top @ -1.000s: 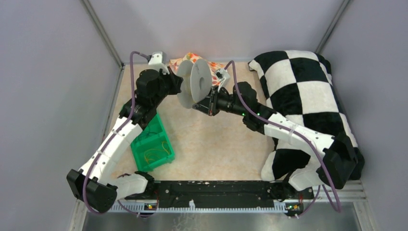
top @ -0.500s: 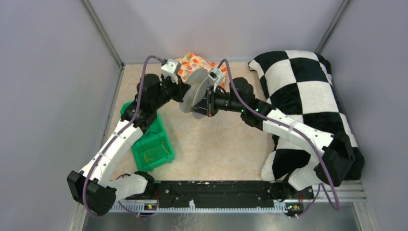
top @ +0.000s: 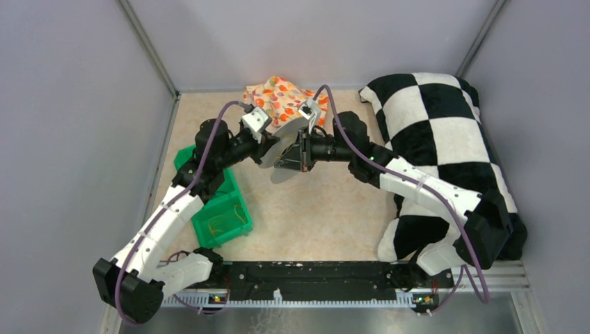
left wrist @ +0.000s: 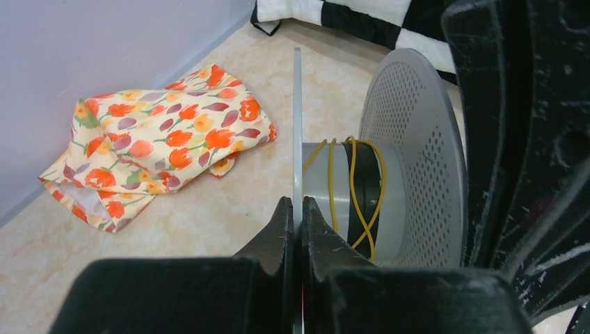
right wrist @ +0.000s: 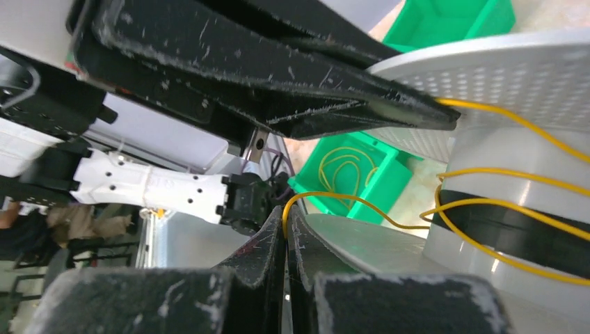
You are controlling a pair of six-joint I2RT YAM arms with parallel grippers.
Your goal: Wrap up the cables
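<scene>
Overhead view looking down at table (top: 313,209), wrist views close-up, both sharing spool (left wrist: 417,139)

The spool (left wrist: 417,139) is grey matt plastic, its flange perforated. The cables (left wrist: 353,174) are smooth, glossy yellow. The right fingers (right wrist: 266,259) are black matt plastic, scuffed. The bin (top: 224,217) is shiny green plastic. The far cloth (left wrist: 160,139) is thin printed fabric; the blanket (top: 445,132) on the right is plush.

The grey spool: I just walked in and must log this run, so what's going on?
Both arms are at the grey spool. The left gripper has its fingers shut on one flange's rim. The right gripper pinches a yellow cable, a few turns of which lie around the hub. More cable sits in the green bin.
</scene>
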